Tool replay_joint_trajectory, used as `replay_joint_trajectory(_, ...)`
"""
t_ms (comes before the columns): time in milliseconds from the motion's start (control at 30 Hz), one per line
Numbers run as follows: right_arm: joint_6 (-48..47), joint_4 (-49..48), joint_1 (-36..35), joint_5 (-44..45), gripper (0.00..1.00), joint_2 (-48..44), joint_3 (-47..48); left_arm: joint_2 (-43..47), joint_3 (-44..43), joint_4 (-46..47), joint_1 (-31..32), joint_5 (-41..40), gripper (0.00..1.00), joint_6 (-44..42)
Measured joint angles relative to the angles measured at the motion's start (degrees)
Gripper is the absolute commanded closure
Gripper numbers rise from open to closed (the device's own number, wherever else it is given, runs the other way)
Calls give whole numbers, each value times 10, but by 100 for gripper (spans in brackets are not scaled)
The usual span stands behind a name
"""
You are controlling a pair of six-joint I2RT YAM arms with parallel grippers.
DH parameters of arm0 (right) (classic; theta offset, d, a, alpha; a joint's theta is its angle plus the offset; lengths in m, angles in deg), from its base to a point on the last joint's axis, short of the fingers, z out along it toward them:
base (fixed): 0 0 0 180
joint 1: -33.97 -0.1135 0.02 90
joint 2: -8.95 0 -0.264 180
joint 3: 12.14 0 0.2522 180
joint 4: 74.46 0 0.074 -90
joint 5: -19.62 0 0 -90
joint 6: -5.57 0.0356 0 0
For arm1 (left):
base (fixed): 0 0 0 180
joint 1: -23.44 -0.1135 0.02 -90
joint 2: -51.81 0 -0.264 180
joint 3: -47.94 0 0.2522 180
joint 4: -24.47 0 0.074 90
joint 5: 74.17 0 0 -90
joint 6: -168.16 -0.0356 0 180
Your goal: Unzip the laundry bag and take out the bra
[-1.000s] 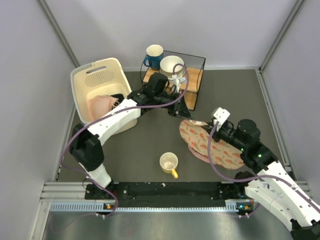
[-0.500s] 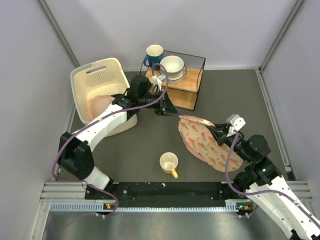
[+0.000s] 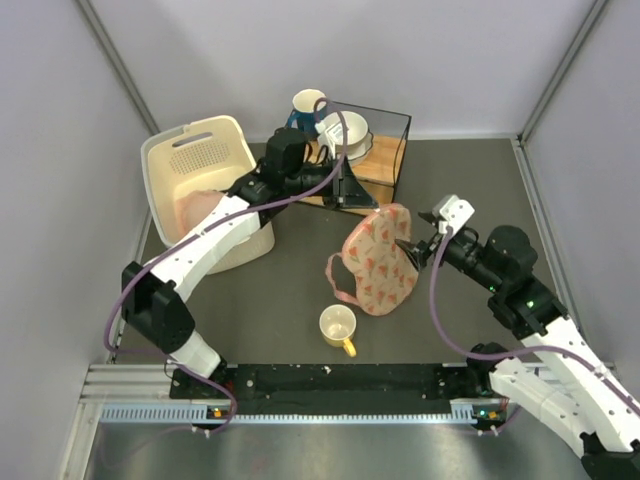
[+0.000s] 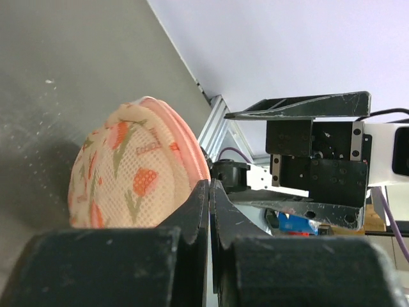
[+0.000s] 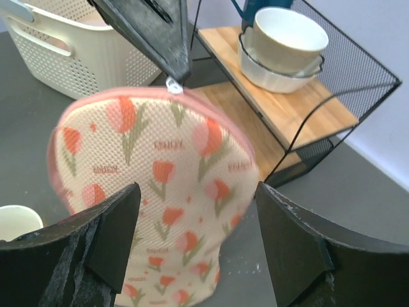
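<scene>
We are at the unzipping step. Our left hand (image 3: 362, 200) pinches the zip pull (image 5: 171, 85), tipping the laundry bag (image 3: 378, 262) up just in front of the wire shelf (image 3: 385, 165). Our right hand (image 3: 413, 250) gapes wide beside it, holding nothing. A bra shows in the basket. Next, we judge, the right hand must clamp the bag's edge.

Left wrist view: fingers (image 4: 115, 268) of the left gripper (image 4: 209, 188) cover the lower part of the laundry bag (image 4: 134, 173).

Right wrist view:
- Bag's left rim blurred.
- Zip too fine to tell open from closed.
- Mug (image 5: 13, 220) cut by left edge.
- Blue mug (image 5: 250, 9) cut by top edge.

Top view: left arm (image 3: 215, 240) hides part of the bra (image 3: 198, 207) in the basket (image 3: 190, 150).
</scene>
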Motion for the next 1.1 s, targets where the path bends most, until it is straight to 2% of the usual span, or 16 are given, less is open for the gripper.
replay_joint_trajectory(233,-72,45,0,-29,26,110,105,-36,-81,-45,13,19,100,-35)
replay_joint_trajectory(400,-117,83,0,-40,19,138,147,-54,-146,-104,13,32,100,-80)
replay_joint_trajectory(633,-123,98,0,-77,21,182,208,-54,-172,-135,17,38,100,-110)
replay_joint_trajectory(733,-99,90,0,-92,29,206,216,-56,-172,-147,22,36,100,-114)
replay_joint_trajectory(833,-73,89,0,-102,50,224,216,-58,-172,-147,25,31,100,-117)
replay_joint_trajectory(867,-64,89,0,-106,85,228,215,-58,-172,-147,26,30,100,-118)
replay_joint_trajectory(900,-59,89,0,-109,100,229,213,-58,-172,-147,26,29,100,-118)
replay_joint_trajectory(1100,-40,49,0,-103,100,198,156,-59,-164,-153,23,16,100,-121)
